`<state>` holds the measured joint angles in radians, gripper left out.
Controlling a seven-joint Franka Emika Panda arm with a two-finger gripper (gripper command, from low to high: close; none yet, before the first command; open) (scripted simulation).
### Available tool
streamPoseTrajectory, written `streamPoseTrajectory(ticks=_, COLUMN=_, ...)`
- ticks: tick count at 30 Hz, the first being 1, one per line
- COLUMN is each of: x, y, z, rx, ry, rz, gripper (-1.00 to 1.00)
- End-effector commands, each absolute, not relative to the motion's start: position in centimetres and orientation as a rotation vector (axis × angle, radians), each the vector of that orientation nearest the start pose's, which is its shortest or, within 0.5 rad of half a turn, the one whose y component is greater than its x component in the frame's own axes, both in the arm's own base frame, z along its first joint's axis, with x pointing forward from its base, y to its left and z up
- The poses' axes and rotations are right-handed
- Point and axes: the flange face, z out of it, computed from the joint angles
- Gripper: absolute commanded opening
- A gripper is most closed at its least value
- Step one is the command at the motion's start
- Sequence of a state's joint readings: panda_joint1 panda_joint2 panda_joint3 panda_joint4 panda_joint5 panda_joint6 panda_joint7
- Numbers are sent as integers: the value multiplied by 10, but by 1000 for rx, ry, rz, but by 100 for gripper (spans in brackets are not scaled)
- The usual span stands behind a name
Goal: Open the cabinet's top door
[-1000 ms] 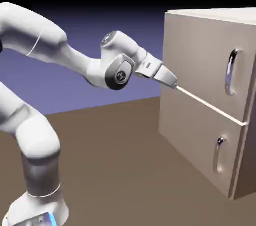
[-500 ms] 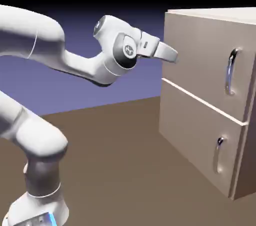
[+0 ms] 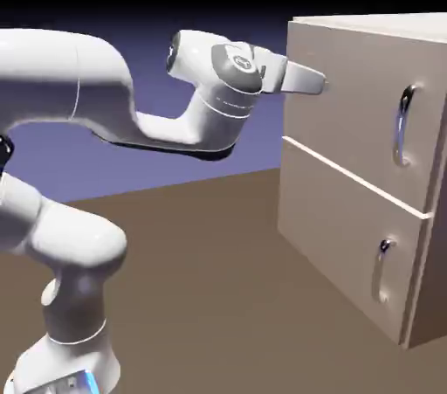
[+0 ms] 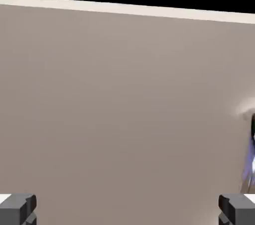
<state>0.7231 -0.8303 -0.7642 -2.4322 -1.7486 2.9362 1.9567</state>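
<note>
The beige cabinet stands at the exterior view's right, both front panels shut. The top door carries a long curved silver handle near its right edge. My gripper points level at the door's upper left part, well left of the handle. In the hand view the top door fills the picture. My gripper is open, its fingertips set wide apart at the bottom edge with nothing between them. A sliver of the handle shows at that view's right edge.
The shorter lower panel has a smaller silver handle. The arm's elbow and forearm hang over the brown table left of the cabinet. The robot's base is at lower left.
The hand has risen from the seam between the two panels to the top door's upper part, levelled out and moved slightly right. The jaws have stayed open.
</note>
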Motion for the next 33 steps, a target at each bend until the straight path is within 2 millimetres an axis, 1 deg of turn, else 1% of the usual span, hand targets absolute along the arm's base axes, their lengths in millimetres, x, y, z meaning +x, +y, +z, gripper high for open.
streamPoseTrajectory(ticks=1, x=390, y=-31, z=598, rx=-2029, ry=702, rz=-1589, gripper=100)
streamPoseTrajectory(ticks=7, x=402, y=-55, z=588, rx=-1951, ry=705, rz=-1642, gripper=100)
streamPoseTrajectory(ticks=13, x=420, y=-81, z=570, rx=-1880, ry=708, rz=-1684, gripper=100)
streamPoseTrajectory(ticks=19, x=442, y=-105, z=543, rx=-1819, ry=706, rz=-1714, gripper=100)
streamPoseTrajectory(ticks=26, x=471, y=-131, z=501, rx=-1764, ry=693, rz=-1735, gripper=100)
streamPoseTrajectory(ticks=28, x=473, y=-132, z=499, rx=-1762, ry=692, rz=-1736, gripper=100)
streamPoseTrajectory(ticks=33, x=523, y=-131, z=499, rx=-1763, ry=693, rz=-1735, gripper=100)
